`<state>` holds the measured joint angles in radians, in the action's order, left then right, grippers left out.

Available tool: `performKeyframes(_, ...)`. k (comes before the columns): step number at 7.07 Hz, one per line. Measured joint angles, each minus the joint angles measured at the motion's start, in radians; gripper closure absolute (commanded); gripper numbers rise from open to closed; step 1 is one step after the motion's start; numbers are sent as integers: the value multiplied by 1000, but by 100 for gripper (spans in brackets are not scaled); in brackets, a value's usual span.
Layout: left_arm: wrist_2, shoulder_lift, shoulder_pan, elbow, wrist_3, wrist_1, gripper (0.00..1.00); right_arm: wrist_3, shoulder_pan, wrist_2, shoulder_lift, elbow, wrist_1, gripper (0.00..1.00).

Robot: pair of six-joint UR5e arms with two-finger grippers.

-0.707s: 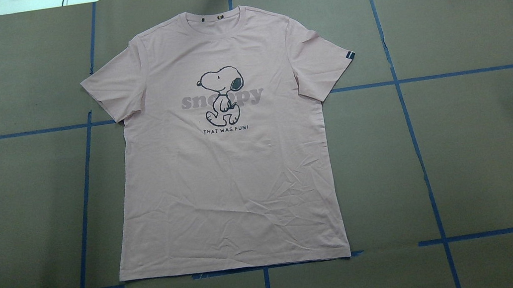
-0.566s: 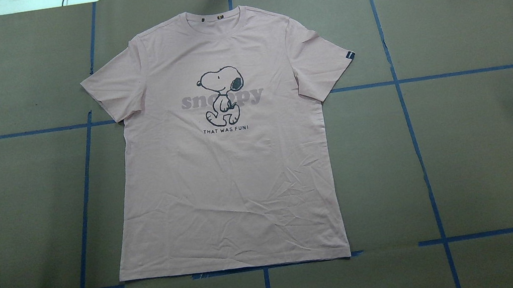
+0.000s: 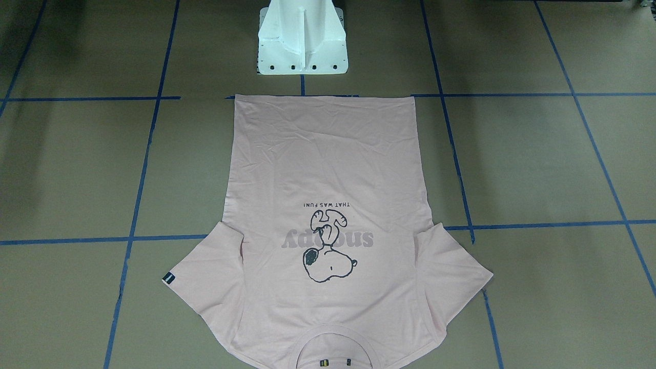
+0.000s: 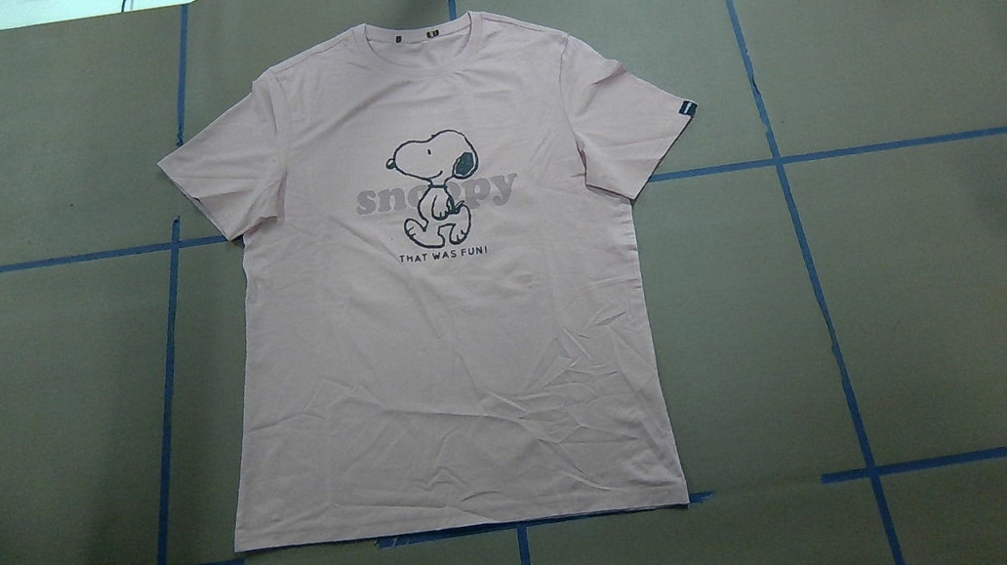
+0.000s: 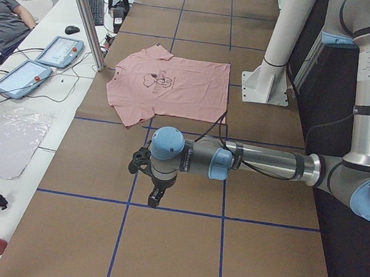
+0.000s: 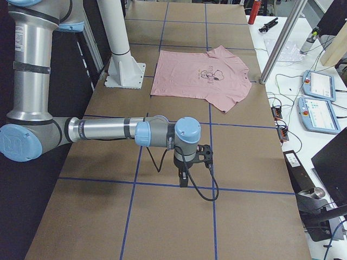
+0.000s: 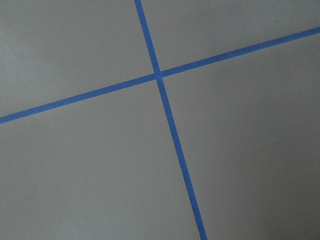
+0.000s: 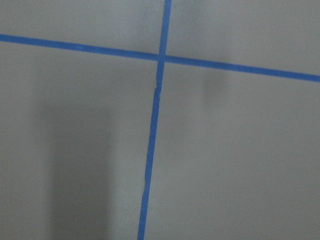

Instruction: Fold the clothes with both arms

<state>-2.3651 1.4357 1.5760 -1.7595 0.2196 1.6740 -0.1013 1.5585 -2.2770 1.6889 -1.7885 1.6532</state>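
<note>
Midway along the table [image 4: 953, 259], pink T-shirt [image 4: 444, 350] spread flat, collar toward the far edge, left gripper [image 5: 155, 195] and right gripper [image 6: 183, 177] well apart from it toward opposite ends, finger spacing impossible to tell.

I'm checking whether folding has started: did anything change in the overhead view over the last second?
Nothing visibly changed. The pale pink short-sleeved T-shirt with the cartoon dog lies flat, unfolded, in the same place on the brown paper-covered table.
</note>
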Motion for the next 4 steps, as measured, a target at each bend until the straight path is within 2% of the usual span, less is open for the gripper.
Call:
performKeyframes(2,4,40,-1,4,-5,119,0,4,-12,4,-73,34,-142,0)
performKeyframes(4,4,181,-5,52,-8,267,0,11,-15,-46,-174,170,-271,0)
